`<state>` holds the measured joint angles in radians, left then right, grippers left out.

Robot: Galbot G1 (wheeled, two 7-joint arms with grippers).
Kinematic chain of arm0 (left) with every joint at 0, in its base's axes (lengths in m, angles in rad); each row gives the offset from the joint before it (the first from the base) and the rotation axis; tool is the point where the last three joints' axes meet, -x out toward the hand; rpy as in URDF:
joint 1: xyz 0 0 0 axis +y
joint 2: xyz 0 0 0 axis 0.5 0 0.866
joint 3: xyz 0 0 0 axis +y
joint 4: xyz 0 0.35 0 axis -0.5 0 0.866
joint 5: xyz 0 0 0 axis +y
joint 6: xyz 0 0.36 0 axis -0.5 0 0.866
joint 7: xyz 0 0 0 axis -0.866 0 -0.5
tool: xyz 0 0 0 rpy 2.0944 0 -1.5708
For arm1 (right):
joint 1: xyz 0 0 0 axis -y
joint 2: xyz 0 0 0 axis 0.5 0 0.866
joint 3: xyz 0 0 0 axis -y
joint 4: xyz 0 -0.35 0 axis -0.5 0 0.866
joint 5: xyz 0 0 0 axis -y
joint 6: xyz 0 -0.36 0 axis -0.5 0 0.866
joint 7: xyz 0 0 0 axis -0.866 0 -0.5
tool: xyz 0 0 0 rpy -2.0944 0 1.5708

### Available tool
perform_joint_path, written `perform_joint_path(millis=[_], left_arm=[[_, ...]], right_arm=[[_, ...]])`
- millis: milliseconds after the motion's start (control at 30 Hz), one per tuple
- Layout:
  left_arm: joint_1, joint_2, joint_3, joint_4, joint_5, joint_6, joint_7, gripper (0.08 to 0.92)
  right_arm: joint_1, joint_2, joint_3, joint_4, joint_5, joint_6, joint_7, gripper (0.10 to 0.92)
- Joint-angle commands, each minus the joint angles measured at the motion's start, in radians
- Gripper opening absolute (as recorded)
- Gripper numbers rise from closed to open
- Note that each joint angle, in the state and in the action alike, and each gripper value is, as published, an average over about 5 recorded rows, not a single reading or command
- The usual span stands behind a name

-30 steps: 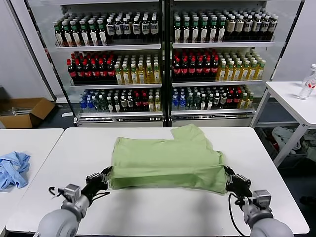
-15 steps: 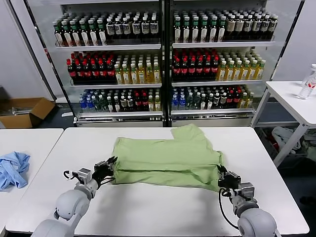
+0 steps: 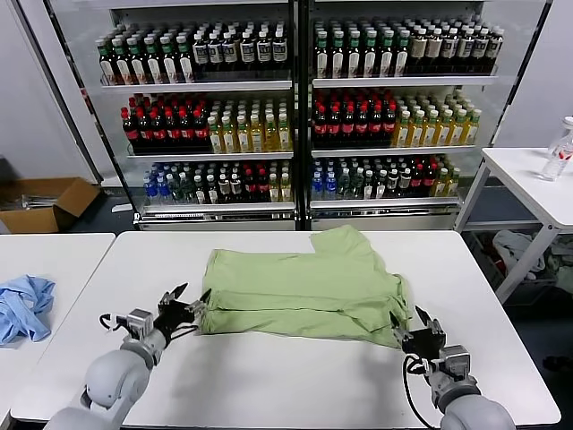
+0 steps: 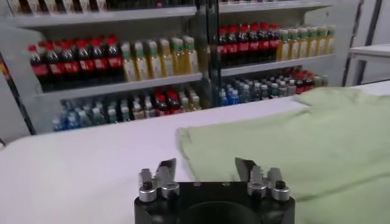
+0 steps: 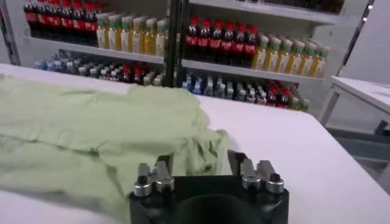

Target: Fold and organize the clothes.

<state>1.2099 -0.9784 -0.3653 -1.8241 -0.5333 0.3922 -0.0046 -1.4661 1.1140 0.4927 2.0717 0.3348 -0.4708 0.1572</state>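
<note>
White table (image 3: 269, 376) holds green shirt (image 3: 304, 291); drink coolers (image 3: 295, 107) behind.

Inspector: Shirt (image 3: 304, 291) colour?
Clerk: Plain light green; no print showed.
Inspector: The table (image 3: 269, 376)?
Clerk: White. A light blue garment (image 3: 22, 306) lay on the white side table (image 3: 54, 260).
Inspector: Grippers?
Clerk: Left gripper (image 3: 185, 303) and right gripper (image 3: 414, 328) were black; arms grey.
</note>
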Motion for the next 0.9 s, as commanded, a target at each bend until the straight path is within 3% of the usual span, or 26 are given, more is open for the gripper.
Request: perform_joint_path(millis=[33, 133, 233, 433, 900], left_arm=[[0.148, 0.018, -0.014, -0.146, -0.069, 0.092, -0.045, 0.767], [0.145, 0.004, 0.005, -0.123, -0.01, 0.136, -0.075, 0.811], [0.136, 0.0, 0.01, -0.113, 0.013, 0.176, -0.104, 0.794], [0.126, 0.004, 0.011, -0.105, 0.015, 0.186, -0.108, 0.644], [0.088, -0.015, 0.02, -0.075, -0.009, 0.185, -0.088, 0.246]], right_arm=[[-0.061, 0.0, 0.013, 0.013, -0.001, -0.013, 0.016, 0.79], [-0.037, 0.02, -0.008, -0.022, 0.005, 0.0, 0.024, 0.806], [-0.021, 0.028, -0.017, -0.037, 0.027, 0.008, 0.029, 0.748], [0.005, 0.026, -0.021, -0.077, 0.131, 0.006, 0.025, 0.575], [0.023, 0.039, -0.036, -0.103, 0.155, 0.06, -0.001, 0.173]])
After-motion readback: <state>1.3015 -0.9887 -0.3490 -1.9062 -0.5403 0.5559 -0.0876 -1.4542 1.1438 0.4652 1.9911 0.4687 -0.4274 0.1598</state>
